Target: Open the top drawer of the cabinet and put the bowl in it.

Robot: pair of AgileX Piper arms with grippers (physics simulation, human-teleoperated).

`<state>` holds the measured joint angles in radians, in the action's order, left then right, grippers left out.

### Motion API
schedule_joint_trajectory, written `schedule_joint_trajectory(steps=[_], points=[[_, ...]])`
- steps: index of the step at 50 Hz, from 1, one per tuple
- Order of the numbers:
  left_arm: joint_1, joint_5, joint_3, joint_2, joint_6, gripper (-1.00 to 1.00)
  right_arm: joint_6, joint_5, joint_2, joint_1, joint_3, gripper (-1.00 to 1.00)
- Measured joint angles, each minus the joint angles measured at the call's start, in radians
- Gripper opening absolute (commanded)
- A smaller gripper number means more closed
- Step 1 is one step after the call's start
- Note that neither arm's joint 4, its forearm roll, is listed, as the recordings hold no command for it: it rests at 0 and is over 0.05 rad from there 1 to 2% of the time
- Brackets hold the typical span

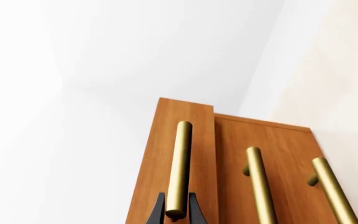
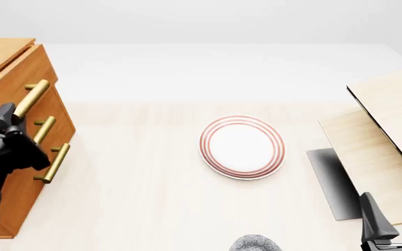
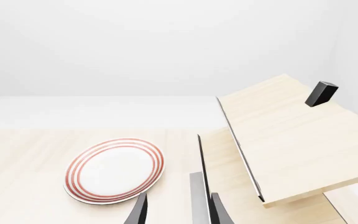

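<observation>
- The top drawer (image 2: 30, 78) sits at the top of the cabinet (image 2: 6, 172), which stands at the left edge of the table (image 2: 131, 193) in the front view; in the left wrist view its front stands a little proud of the two drawer fronts beside it.
- Its brass bar handle (image 1: 179, 168) runs between the two dark fingertips of the left gripper (image 1: 176, 212), one on each side and close against the bar; the pictures do not settle whether they truly press on it.
- The two lower drawers (image 1: 266, 158) lie flush, each with its own brass bar.
- The bowl (image 2: 255, 243), grey-blue speckled, shows only as a rim at the near edge of the front view, well apart from the cabinet and nearer the right arm.
- The right gripper (image 2: 394, 217) hangs low at the near right, its fingers spread with nothing between them.
- The plate (image 2: 242, 146), white with red rings, lies flat near the middle of the table, beyond the bowl.
- A pale light-wood structure (image 2: 389, 120) of slanted boards fills the right side, with a small black block (image 3: 321, 93) on its upper board.
</observation>
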<state>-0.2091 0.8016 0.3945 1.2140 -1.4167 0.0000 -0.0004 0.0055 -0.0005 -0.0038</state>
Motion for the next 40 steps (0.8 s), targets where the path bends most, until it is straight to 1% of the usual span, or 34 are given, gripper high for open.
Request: schedule_joint_trajectory(steps=[40], points=[[0.108,0.041,-0.016,0.009,-0.028,-1.0,0.0,0.0,0.0,0.0,0.0,1.0]])
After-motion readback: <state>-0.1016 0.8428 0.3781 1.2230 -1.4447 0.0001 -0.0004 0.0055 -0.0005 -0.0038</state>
